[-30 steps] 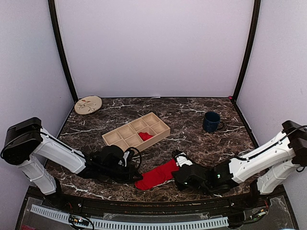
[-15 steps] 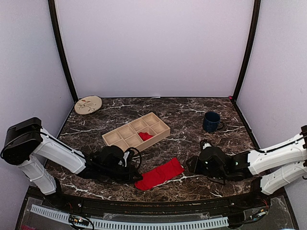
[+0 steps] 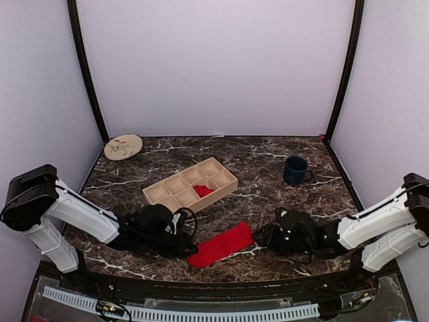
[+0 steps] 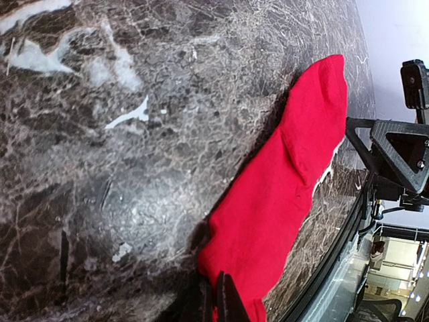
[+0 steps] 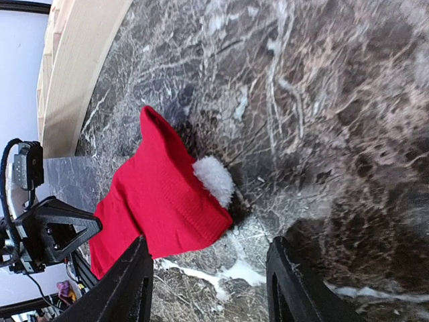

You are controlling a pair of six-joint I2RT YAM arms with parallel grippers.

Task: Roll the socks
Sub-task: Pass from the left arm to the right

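A red sock [image 3: 222, 244] lies flat and slanted on the marble table near the front edge. My left gripper [image 3: 190, 250] is at its near left end, and in the left wrist view the jaws [image 4: 218, 303] are shut on that end of the sock [image 4: 288, 181]. My right gripper [image 3: 261, 236] is open just right of the sock's far end. In the right wrist view its fingers [image 5: 141, 282] straddle bare table below the sock's cuff [image 5: 161, 201], where a white fluffy lining [image 5: 214, 180] sticks out.
A wooden compartment tray [image 3: 175, 194] stands behind the sock, with another red sock [image 3: 203, 190] in one cell. A blue mug [image 3: 295, 170] is at the back right and a round plate [image 3: 123, 146] at the back left. The table's front edge is close.
My right gripper let go of the sock's right end, drew back to the right, then edged back toward it. The sock now lies flatter. The left arm has not moved.
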